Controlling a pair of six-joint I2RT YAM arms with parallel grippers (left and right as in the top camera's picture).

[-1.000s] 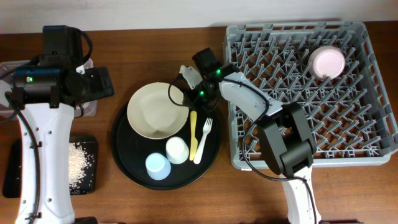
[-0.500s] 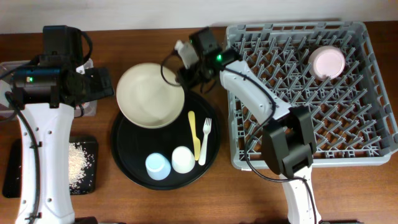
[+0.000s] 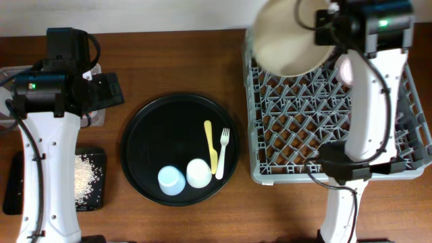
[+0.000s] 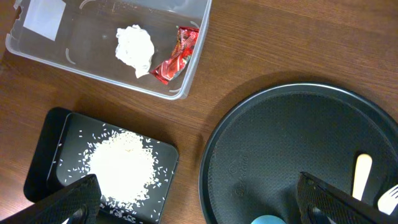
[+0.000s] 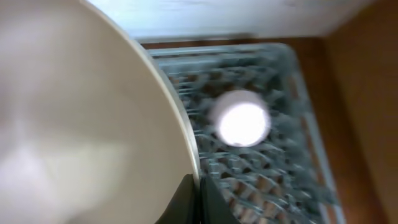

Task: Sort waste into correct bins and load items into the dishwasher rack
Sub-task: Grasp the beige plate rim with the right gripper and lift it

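From overhead, we see the right gripper (image 3: 329, 25) holding the cream plate (image 3: 287, 37) above the rack's (image 3: 297, 135) far-left corner. Only the left wrist view shows tissue (image 4: 135, 48) and wrapper (image 4: 176, 56) in the clear tub (image 4: 81, 31), left of the rack, and the left gripper (image 4: 199, 190) spread wide. The right wrist view shows the plate's rim pinched and the pink bowl (image 5: 241, 121) in the rack.

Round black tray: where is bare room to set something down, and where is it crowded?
The round black tray is bare across its upper and left stretch, from rim to the yellow knife. Its lower right is crowded: light-blue cup, white cup, white fork, that knife. The right end effector grips the cream plate.
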